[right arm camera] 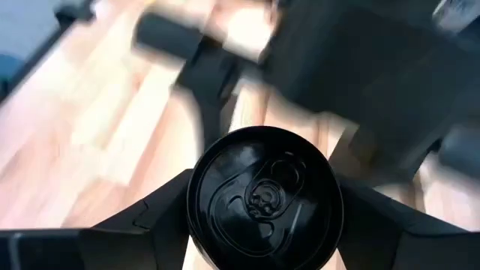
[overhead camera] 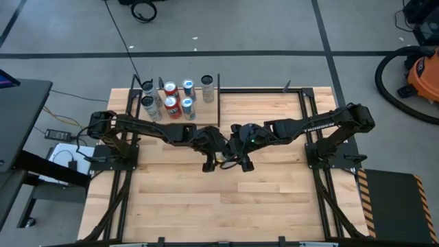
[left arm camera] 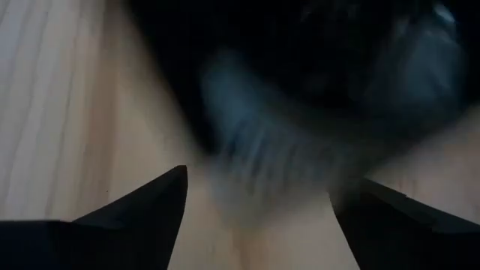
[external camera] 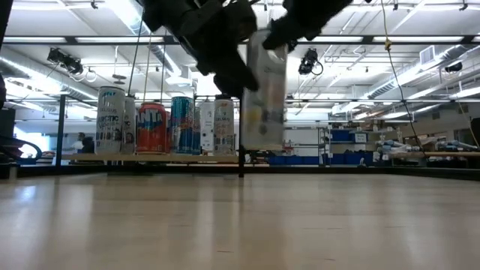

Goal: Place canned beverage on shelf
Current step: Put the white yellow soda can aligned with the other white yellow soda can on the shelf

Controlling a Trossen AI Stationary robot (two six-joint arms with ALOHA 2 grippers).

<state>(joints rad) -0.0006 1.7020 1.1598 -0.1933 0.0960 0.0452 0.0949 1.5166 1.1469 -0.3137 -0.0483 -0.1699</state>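
A tall white can (external camera: 264, 97) with a black top (right arm camera: 262, 196) hangs over the middle of the table. My right gripper (overhead camera: 241, 163) is shut on it. My left gripper (overhead camera: 208, 165) is open, right beside the can on its left, and its wrist view (left arm camera: 259, 187) shows only a blurred shape ahead. The shelf (overhead camera: 206, 113), a pale panel edged with black rods, stands at the table's far left. It also shows in the low view (external camera: 82, 158). Several cans (overhead camera: 171, 99) stand upright on it. My right gripper pinches the can's upper wall (right arm camera: 196, 196) just below its black top, one finger on each side. The fingers come in at a slant from the upper right. The can hangs nearly upright below them, its bottom (external camera: 262, 144) clear of the table. My left gripper: I cannot tell whether it touches the can.
The two arms meet over the table's centre. Bare plank tabletop (overhead camera: 226, 206) lies toward the near edge. A thin black upright rod (overhead camera: 218, 96) marks the shelf's right end. The shelf shows free room (overhead camera: 206, 113) to the right of its front cans.
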